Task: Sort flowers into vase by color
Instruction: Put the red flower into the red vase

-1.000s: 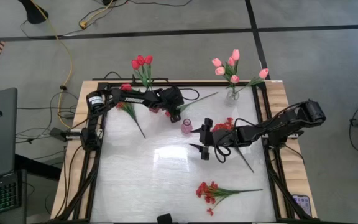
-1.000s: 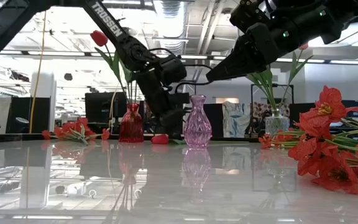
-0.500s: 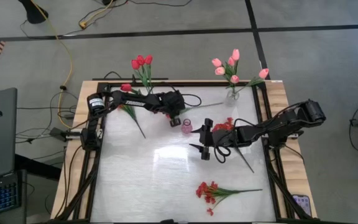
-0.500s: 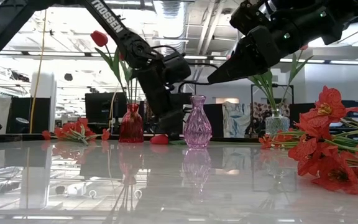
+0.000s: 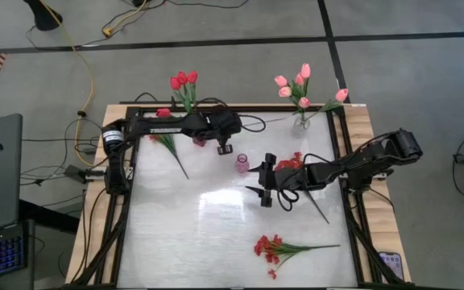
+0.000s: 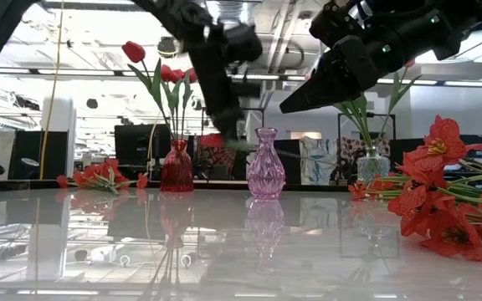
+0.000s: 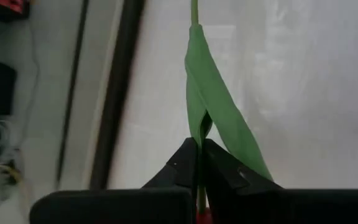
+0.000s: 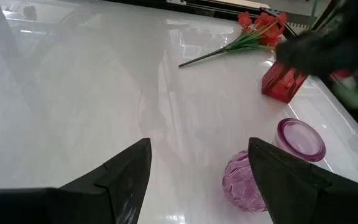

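At the back of the table, the left gripper (image 5: 223, 147) hangs beside the red vase (image 6: 176, 166), its jaws clenched on the green stem of a red tulip (image 6: 212, 140). The left wrist view shows that grip plainly, the fingers (image 7: 182, 165) pinched on the stem (image 7: 197, 93) below a long leaf; from above the stem is a faint line running toward the clear vase (image 5: 300, 122) of pink tulips (image 5: 304, 84). The low view alone shows the red bloom lifted off the table, level with the neck of the pink vase (image 6: 265, 165), and the red tulips (image 6: 153, 65) standing in the red vase. The right gripper (image 5: 263, 186) hovers near the table's middle with jaws spread wide and empty; its wrist view looks down into the pink vase's open mouth (image 8: 300, 139). Red blossom bunches lie loose: one (image 5: 274, 247) at the near edge, one (image 5: 292, 162) under the right arm, one (image 5: 164, 138) under the left arm. No writing can be read.
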